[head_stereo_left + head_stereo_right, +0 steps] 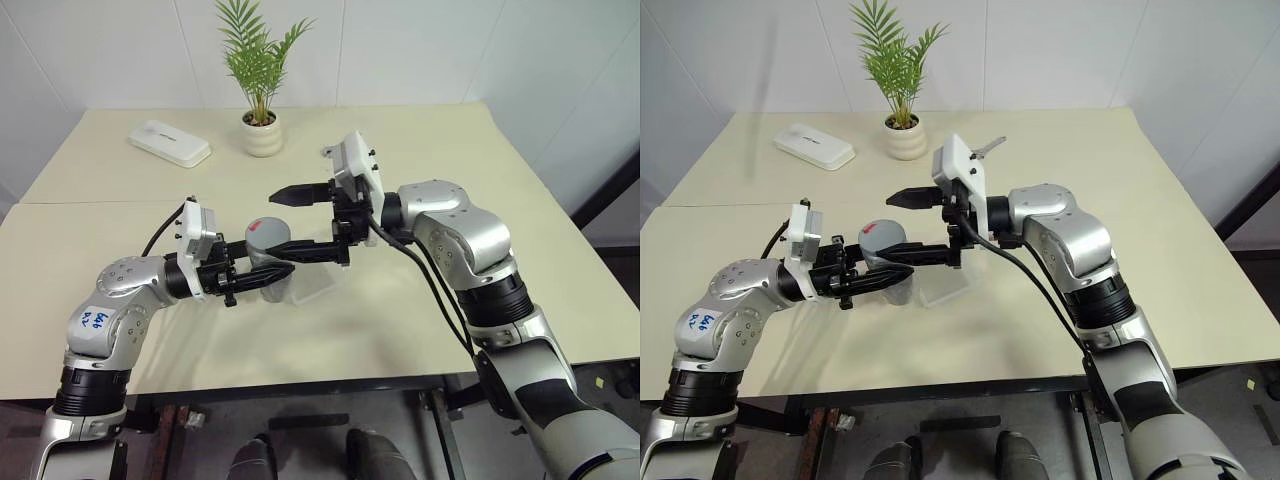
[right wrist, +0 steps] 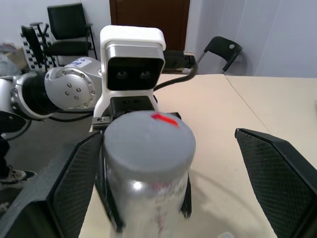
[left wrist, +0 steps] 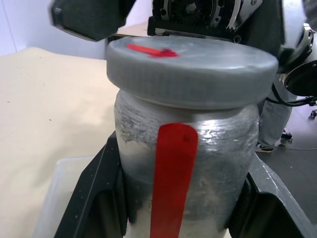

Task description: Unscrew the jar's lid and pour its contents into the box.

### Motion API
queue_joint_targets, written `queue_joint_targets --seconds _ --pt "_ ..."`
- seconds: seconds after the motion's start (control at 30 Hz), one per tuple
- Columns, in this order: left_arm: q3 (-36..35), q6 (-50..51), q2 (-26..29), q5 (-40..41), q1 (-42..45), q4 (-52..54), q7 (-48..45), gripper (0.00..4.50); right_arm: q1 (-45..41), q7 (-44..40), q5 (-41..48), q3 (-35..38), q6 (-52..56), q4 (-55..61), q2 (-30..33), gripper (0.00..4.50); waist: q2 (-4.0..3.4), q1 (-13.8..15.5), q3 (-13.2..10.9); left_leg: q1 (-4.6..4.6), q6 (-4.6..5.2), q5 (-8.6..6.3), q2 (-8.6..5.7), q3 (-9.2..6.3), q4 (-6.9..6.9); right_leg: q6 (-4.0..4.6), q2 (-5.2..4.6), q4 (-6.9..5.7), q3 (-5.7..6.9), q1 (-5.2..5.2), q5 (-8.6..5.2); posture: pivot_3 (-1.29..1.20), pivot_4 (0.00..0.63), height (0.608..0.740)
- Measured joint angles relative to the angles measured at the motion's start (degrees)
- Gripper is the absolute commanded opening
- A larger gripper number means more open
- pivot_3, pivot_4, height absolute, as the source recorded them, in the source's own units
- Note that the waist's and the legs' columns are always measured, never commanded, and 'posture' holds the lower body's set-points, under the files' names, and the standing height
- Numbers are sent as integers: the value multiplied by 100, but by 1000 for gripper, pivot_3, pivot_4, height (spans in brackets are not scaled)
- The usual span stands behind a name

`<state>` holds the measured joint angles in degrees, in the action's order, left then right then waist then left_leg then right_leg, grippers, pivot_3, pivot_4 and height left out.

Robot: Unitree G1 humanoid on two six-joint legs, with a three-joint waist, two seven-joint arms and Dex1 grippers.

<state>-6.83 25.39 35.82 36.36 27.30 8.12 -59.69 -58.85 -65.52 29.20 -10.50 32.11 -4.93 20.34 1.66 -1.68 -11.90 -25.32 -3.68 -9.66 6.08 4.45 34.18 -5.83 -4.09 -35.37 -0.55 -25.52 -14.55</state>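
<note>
We look down on a beige table (image 1: 420,330) from above the robot's two arms. Near the middle of the table, the left gripper (image 1: 262,278) is clamped around the body of the jar (image 3: 185,178), a silvery-grey cylinder with a red stripe down its side, holding it upright above the tabletop. The lid (image 3: 190,69), grey with a red mark on top, is still on the jar. The right gripper (image 1: 290,222) reaches in from three o'clock, pointing toward nine o'clock, its two black fingers spread wide, one on either side of the lid without touching it. The box (image 1: 318,284), a shallow clear tray, lies on the table just beside the jar at about four o'clock, partly beneath the grippers. We cannot see the jar's contents. At twelve o'clock, well apart, a small palm stands in a white pot (image 1: 262,132); at ten o'clock lies a flat white case (image 1: 170,143).
</note>
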Motion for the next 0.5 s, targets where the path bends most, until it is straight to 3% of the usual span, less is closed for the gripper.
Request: queue_joint_targets --seconds 0.5 --pt "-8 6 35 38 -148 216 -92 1953 18 -226 412 189 323 235 -41 4475 0 -21 0 2 -1 -1 2 0 -2 15 2 -1 0 -2 -9 0 150 740"
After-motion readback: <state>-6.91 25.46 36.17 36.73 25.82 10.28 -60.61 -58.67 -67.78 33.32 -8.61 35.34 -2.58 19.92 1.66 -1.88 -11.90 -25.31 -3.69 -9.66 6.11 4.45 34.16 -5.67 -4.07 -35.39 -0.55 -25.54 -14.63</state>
